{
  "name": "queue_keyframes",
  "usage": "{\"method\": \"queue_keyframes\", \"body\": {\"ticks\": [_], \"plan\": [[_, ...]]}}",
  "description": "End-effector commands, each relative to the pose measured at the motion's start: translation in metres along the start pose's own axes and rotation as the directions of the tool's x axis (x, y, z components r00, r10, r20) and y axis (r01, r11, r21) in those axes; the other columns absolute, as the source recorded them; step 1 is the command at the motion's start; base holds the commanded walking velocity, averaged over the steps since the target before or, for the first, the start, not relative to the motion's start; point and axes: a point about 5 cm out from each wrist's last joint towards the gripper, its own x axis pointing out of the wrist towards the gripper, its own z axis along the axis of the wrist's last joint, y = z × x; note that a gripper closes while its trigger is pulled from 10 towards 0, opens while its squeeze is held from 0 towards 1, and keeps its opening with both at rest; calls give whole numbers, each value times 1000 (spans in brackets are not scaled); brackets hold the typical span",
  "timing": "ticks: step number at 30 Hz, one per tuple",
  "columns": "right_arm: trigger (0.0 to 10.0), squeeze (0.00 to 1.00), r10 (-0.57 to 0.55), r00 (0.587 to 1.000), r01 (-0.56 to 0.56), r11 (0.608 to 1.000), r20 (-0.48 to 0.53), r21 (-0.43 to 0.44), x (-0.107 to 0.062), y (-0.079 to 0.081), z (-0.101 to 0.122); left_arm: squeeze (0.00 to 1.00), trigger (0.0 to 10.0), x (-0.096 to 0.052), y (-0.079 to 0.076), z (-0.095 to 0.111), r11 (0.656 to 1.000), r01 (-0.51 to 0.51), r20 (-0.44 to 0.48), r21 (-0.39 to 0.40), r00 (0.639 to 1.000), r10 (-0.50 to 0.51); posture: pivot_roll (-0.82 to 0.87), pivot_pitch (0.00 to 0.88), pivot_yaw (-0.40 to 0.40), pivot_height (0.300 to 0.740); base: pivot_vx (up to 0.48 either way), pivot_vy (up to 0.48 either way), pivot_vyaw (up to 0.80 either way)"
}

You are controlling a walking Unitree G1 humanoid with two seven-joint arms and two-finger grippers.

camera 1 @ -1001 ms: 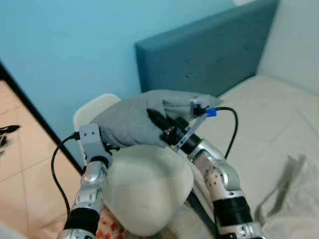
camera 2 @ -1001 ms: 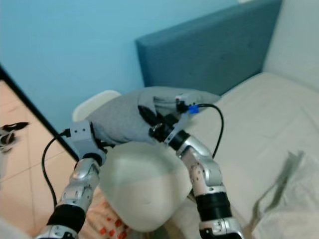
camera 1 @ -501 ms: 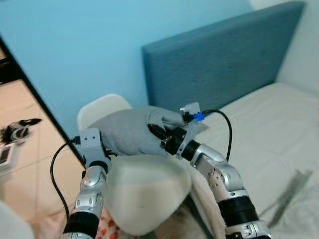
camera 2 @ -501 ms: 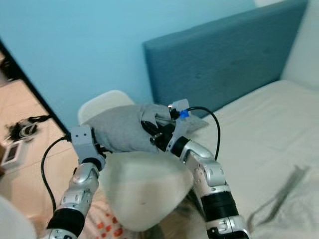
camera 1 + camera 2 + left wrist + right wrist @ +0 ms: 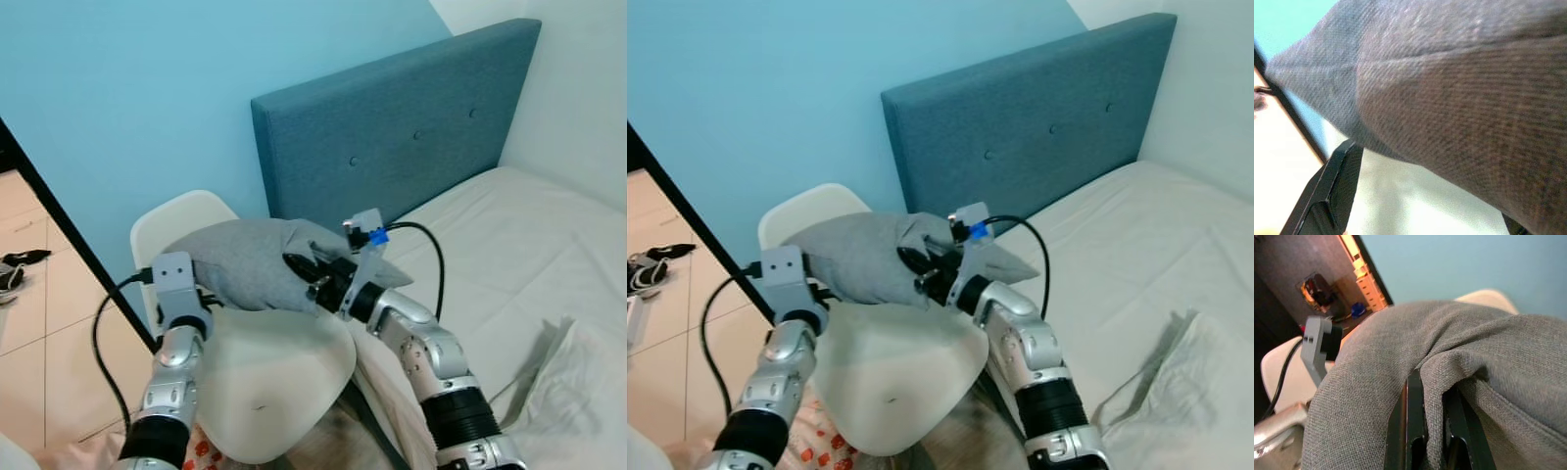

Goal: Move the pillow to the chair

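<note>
A grey pillow [image 5: 250, 259] hangs just above the seat of a white chair [image 5: 269, 377], in front of the chair's backrest [image 5: 176, 217]. My right gripper [image 5: 306, 274] is shut on a fold of the pillow's fabric at its right side; the right wrist view shows the black fingers [image 5: 1413, 426] pinching the cloth. My left gripper [image 5: 201, 294] is at the pillow's left underside. In the left wrist view the grey pillow [image 5: 1464, 107] bulges over the two spread black fingers [image 5: 1327, 196].
A teal headboard [image 5: 392, 137] stands against the light blue wall [image 5: 147, 88], right behind the chair. The bed's white mattress [image 5: 490, 245] lies on the right, with a white pillow [image 5: 578, 392] at the lower right. A tiled floor [image 5: 29, 313] and a dark door frame [image 5: 59, 235] are at the left.
The view has shifted, so the camera moved. My right gripper has kept its hold, and the pillow has come lower, closer to the chair's seat.
</note>
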Motion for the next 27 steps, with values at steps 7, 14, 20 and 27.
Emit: {"method": "queue_keyframes", "body": {"ticks": [7, 14, 20, 27], "plan": [[10000, 0, 130, 991, -130, 991, 14, 33, 14, 19, -2, 0, 10000, 10, 17, 36, 985, -144, 174, 95, 977, 126, -204, 96, 73, 610, 0, 0, 0], [10000, 0, 38, 999, -38, 999, 5, 2, 16, 9, -8, 0, 10000, 6, 12, 23, 986, -127, 136, 107, 984, 112, -202, 102, 72, 585, 0, 0, 0], [10000, 0, -69, 997, 69, 998, -31, -11, 11, -5, -23, 0, 10000, 0, 9, 2, 987, -117, 64, 112, 992, 110, -205, 106, 75, 570, 0, 0, 0], [10000, 0, -45, 984, 47, 999, -170, 5, 3, -4, -57, 0, 10000, -2, 9, -6, 985, -111, 34, 133, 994, 107, -209, 103, 79, 570, 0, 0, 0]]}}
